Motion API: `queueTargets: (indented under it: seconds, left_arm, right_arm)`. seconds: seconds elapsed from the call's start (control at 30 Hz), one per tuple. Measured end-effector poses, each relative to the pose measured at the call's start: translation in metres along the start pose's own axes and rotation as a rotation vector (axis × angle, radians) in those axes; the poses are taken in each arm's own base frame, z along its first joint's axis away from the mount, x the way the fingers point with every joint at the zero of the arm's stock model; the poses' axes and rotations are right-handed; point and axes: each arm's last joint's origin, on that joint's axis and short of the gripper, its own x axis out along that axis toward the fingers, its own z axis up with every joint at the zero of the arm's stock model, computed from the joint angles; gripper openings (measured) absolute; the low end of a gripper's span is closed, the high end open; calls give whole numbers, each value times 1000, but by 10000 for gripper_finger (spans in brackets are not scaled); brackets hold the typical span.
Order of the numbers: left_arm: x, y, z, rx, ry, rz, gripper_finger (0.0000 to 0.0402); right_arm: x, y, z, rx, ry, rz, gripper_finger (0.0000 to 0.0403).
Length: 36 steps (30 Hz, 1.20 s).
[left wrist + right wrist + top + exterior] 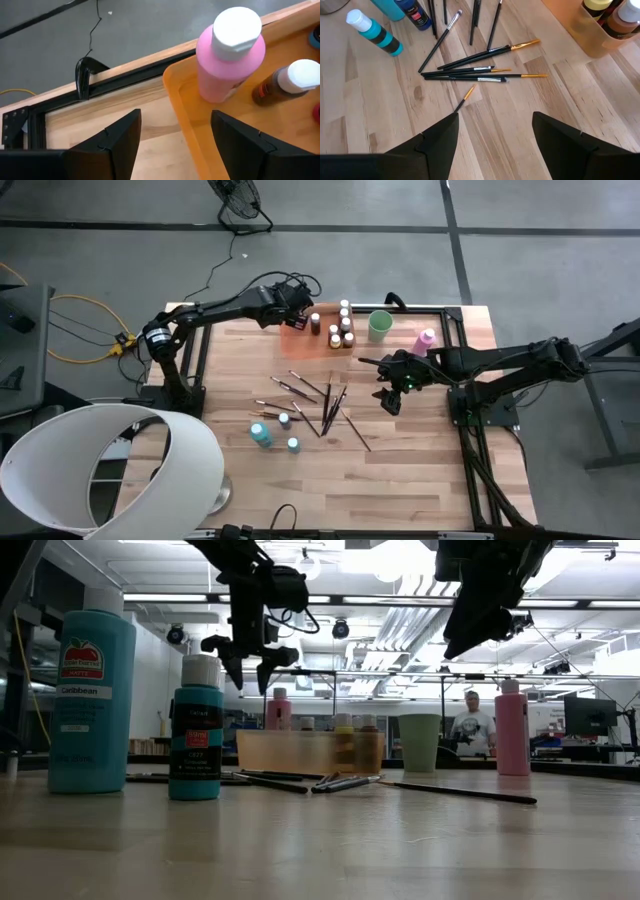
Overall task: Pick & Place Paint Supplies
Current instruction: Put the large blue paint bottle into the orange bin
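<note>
**Pink bottle set down in the tray, brushes next**

Our left gripper (172,145) hangs with its jaws apart and empty above the end of the orange tray (176,92) nearest the table's far left corner. The pink bottle (229,55) stands upright inside that end, clear of both fingers, with a brown bottle (285,82) just beside it. We judge the release finished; to do it well we should lift straight up so neither finger clips the white cap.

Our right gripper (492,145) is also spread wide and holds nothing, hovering over bare wood toward the table's right edge. Ahead of it the paintbrushes (480,70) lie scattered and crossing near the table's middle, with teal bottles (374,32) beyond. We should take one brush at a time, gripping mid-handle where it lies apart from the others
</note>
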Motion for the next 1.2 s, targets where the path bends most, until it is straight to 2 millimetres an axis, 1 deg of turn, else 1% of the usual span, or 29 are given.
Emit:
queueTargets:
  seconds: [0.43,0.67,0.77,0.97,1.13,1.2]
  left_arm:
    - [-1,0,-1,26,30,-28,233]
    - [-9,5,-1,24,52,-61,233]
    - [-18,10,-3,43,72,-74,233]
    - [-47,10,-12,96,49,-128,233]
    - [-68,10,-25,186,51,-147,232]
    - [-76,5,-32,237,52,-159,232]
  right_arm:
    - [0,0,0,0,0,0,246]
    - [0,0,0,0,0,0,246]
    - [0,0,0,0,0,0,246]
    - [0,0,0,0,0,0,246]
    - [0,0,0,-3,2,3,246]
    - [0,0,0,-3,2,4,246]
